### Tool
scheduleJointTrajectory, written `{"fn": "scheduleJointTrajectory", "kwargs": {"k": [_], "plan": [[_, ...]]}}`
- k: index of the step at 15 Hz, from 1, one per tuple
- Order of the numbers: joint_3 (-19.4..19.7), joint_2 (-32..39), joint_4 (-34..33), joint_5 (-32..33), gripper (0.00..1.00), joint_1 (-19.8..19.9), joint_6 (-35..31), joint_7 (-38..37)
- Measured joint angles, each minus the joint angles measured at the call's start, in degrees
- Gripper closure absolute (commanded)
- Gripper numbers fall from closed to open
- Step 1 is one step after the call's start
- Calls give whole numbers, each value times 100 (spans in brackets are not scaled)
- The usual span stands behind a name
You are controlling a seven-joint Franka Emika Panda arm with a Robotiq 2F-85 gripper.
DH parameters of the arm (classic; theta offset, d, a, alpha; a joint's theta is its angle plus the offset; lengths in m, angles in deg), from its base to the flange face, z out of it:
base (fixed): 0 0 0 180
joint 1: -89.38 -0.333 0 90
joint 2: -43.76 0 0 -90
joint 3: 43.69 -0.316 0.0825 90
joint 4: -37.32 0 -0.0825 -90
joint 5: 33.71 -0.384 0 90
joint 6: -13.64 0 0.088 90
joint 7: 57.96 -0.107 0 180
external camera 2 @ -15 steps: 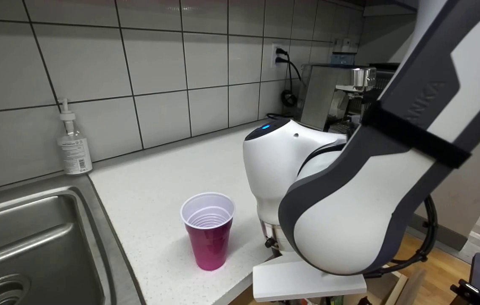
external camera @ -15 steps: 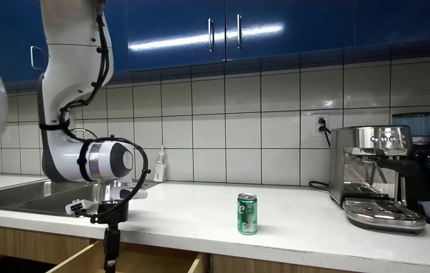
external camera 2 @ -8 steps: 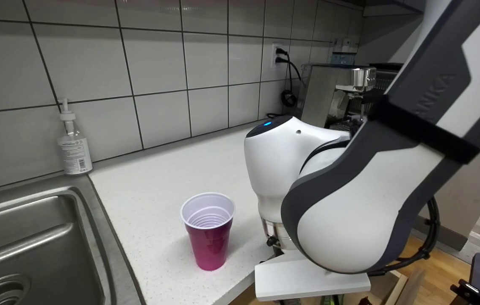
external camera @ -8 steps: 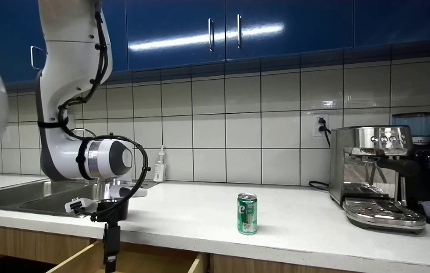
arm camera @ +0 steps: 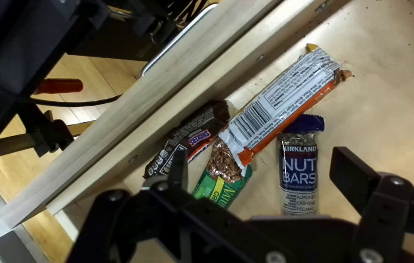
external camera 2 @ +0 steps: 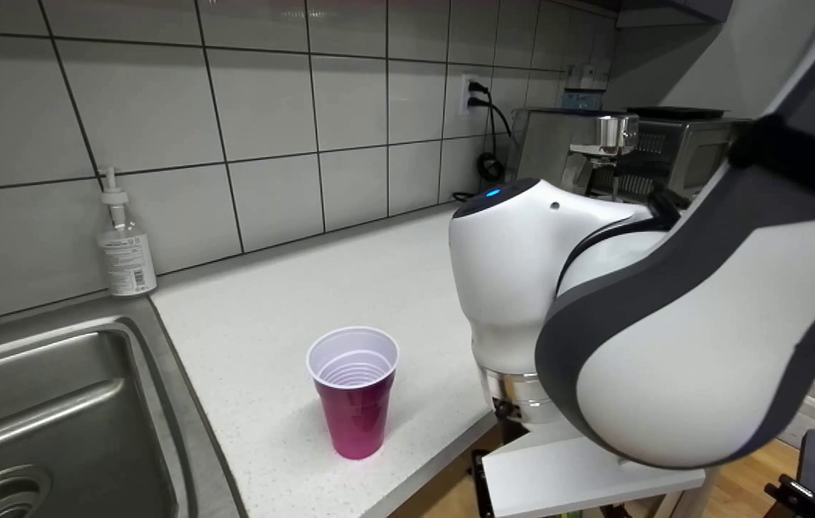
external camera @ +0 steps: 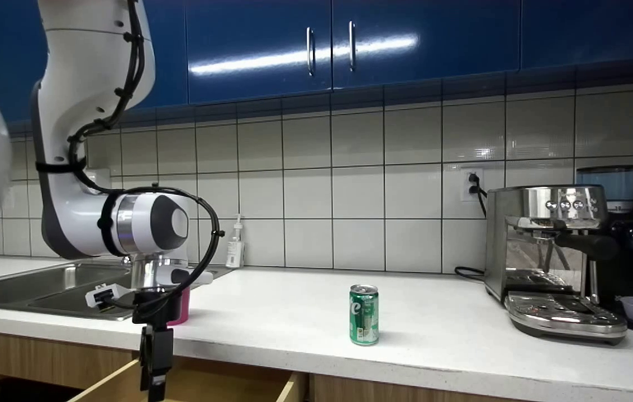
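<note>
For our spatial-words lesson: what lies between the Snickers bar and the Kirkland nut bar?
In the wrist view, an orange-and-white bar and a green bar partly under it lie between the Snickers bar and the nut bar.

- "KIRKLAND NUT BARS" headlines a blue wrapper (arm camera: 299, 168) in my wrist view, above "ALMOND," "CASHEW" and "PECANS."
- "SNICKERS" appears on a brown wrapper (arm camera: 191, 137).
- "NATU" is what I make out on a green wrapper (arm camera: 224, 191).
- A white-and-orange wrapper (arm camera: 283, 103) bears a barcode and print too fine to read.
- In an exterior view, a white "e" marks a green can (external camera: 364, 315).
</note>
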Motion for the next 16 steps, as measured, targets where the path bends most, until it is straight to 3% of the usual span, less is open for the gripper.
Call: {"fn": "scheduleJointTrajectory", "kwargs": {"k": [7,16], "plan": [[-1,-691,518,8,0,26,283,922],[-77,-1360,846,-78,0,144,1158,2142]]}}
